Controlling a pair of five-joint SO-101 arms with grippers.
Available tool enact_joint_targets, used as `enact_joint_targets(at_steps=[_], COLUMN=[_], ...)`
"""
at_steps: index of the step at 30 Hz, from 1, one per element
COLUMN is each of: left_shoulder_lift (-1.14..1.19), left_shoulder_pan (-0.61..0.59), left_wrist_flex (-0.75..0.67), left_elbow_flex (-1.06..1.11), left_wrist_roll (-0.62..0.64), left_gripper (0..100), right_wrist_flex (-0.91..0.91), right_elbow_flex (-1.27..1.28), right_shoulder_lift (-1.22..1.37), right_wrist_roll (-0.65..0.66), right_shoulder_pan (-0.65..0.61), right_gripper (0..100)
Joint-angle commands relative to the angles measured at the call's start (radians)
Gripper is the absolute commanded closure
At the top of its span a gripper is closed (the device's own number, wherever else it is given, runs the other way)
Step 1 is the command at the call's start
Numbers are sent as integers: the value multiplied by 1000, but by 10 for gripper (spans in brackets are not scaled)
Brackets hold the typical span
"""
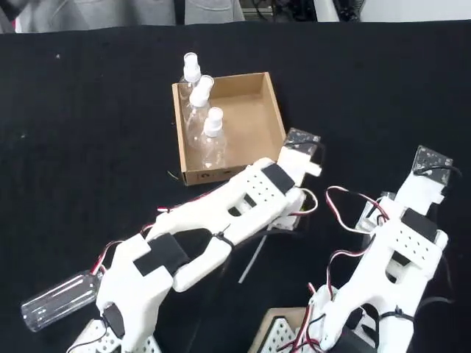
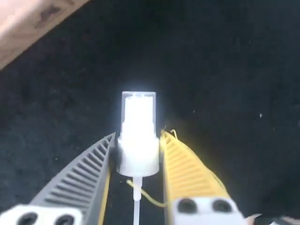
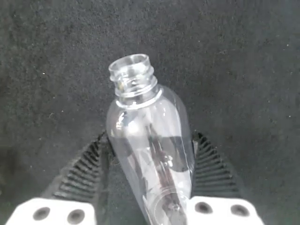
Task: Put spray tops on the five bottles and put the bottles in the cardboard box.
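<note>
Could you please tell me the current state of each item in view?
cardboard box: open top.
three bottles: capped, in the box.
left gripper: shut on a loose spray top.
right gripper: shut on an uncapped bottle.
bottle beside the left arm: lying on the table.

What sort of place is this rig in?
Likely a lab or hobby bench, not a production line: black cloth table, two white desktop arms with loose wires, one small cardboard box.
</note>
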Motion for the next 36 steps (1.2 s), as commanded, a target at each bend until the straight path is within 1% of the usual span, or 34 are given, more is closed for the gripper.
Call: enact_joint_targets(at_steps=[1,3,7,9,25,28,33,36], left_shoulder_lift=[-9,-9,-9,-9,-9,-8,31,109], left_shoulder_pan=[-16,-16,-16,-16,-18,-16,-16,-16], left_wrist_flex=[9,9,37,55,58,60,63,66], left_elbow_flex=[-38,-24,-5,-7,-8,-8,-39,-87], left_wrist_roll=[-81,-98,-95,-94,-103,-147,-164,-164], left_gripper=[915,895,775,739,737,737,795,801], right_wrist_flex=[-21,-21,-21,-21,-21,-21,-21,-21], right_elbow_flex=[-12,-12,-12,-12,-12,-12,-12,-12], right_shoulder_lift=[-31,-31,-30,-30,-30,-30,-30,-30], right_wrist_roll=[-5,-5,-5,-5,-5,-5,-5,-5], right_shoulder_pan=[17,17,17,17,17,17,17,17], right_gripper=[874,874,874,874,874,874,874,874])
